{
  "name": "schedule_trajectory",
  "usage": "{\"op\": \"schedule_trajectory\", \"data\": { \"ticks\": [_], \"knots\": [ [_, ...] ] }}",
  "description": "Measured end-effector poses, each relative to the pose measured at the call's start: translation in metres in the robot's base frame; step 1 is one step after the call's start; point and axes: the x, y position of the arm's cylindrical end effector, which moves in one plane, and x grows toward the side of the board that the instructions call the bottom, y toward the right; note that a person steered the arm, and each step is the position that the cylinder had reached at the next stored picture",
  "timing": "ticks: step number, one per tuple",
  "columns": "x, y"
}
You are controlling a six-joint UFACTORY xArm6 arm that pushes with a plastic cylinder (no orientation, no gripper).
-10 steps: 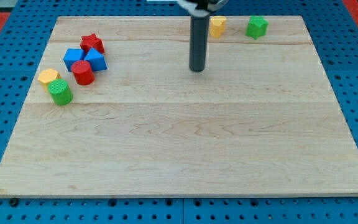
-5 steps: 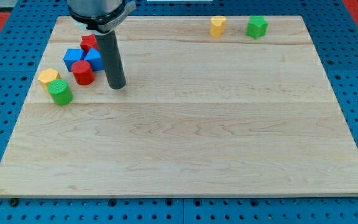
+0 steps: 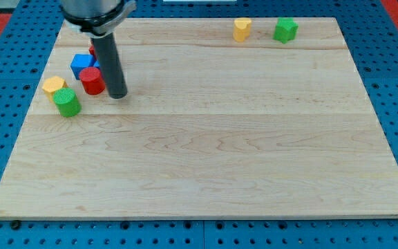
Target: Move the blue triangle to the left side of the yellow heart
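Note:
My tip (image 3: 117, 94) rests on the board just to the right of the red cylinder (image 3: 91, 81), near the view's top left. The rod covers most of the blue triangle, of which only a sliver (image 3: 97, 66) shows beside the rod. A blue cube (image 3: 81, 63) sits left of the rod, and the red star (image 3: 92, 50) peeks out behind it. The yellow heart (image 3: 241, 29) lies far off at the view's top, right of centre.
A green block (image 3: 285, 30) sits right of the yellow heart. A yellow block (image 3: 54, 86) and a green cylinder (image 3: 66, 102) lie at the left, below the cluster. The wooden board (image 3: 206, 159) is edged by blue pegboard.
The rod swept from the top centre to the left cluster, then moved a little further left, so it stands beside the red cylinder and hides the blue triangle.

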Motion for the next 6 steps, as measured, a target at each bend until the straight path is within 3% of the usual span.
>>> {"op": "schedule_trajectory", "data": {
  "ticks": [2, 6],
  "knots": [
    [0.013, -0.041],
    [-0.048, -0.023]
  ]
}}
